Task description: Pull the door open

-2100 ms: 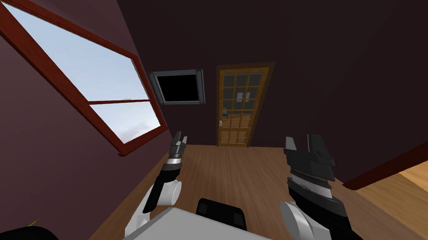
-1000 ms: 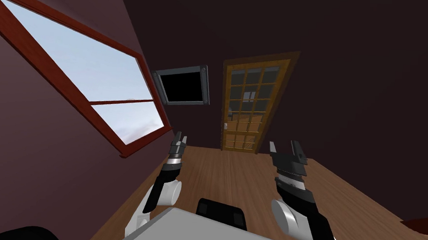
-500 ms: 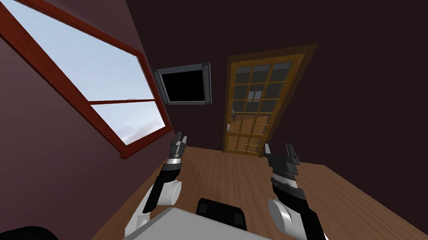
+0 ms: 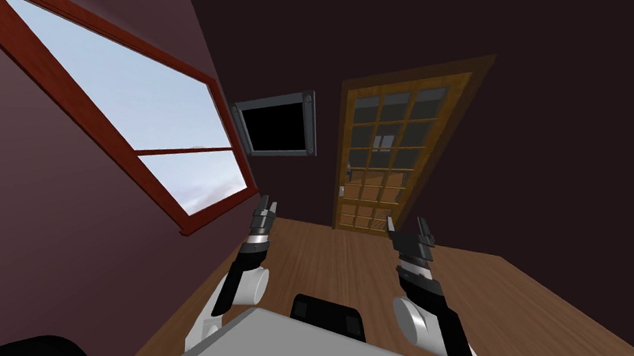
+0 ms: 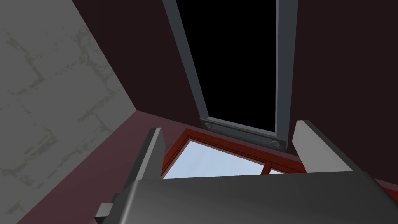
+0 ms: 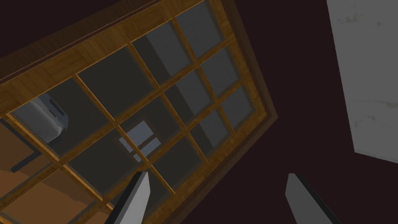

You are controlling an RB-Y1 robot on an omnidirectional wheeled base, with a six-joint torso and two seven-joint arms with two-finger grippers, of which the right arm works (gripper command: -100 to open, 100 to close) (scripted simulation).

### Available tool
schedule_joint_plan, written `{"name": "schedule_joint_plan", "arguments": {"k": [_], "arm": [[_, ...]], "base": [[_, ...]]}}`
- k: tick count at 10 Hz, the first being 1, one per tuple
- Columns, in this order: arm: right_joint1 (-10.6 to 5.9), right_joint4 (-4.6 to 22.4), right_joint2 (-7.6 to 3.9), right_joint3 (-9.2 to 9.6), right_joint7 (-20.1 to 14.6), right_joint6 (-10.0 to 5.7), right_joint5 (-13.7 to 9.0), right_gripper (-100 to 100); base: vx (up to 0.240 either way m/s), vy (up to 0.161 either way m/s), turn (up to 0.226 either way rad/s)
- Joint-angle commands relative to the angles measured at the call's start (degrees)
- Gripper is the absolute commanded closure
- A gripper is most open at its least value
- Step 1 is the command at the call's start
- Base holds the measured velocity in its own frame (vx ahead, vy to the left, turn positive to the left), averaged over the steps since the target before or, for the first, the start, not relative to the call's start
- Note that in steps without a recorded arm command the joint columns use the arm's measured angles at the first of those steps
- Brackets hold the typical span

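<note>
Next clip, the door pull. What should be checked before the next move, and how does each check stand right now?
1. Door in sight, shut in its frame: ok.
2. Handle found, on the door's left edge in the head view: ok.
3. Right pincer open: ok.
4. Right pincer at the handle: not ok. It is short of the door and faces the glass panes.
5. Left pincer open, raised beside the window wall: ok.
6. Handle type, lever or knob: cannot tell.
</note>
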Motion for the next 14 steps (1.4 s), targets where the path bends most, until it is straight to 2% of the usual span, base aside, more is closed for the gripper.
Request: {"name": "schedule_joint_plan", "arguments": {"k": [1, 14], "arm": [[-0.51, 1.77, -0.48, 0.47, -1.79, -0.39, -1.22, -100], [-3.82, 17.14, -3.97, 5.09, -16.31, -4.98, -11.26, -100]], "base": [[0.108, 0.018, 0.077], [0.103, 0.012, 0.071]]}}
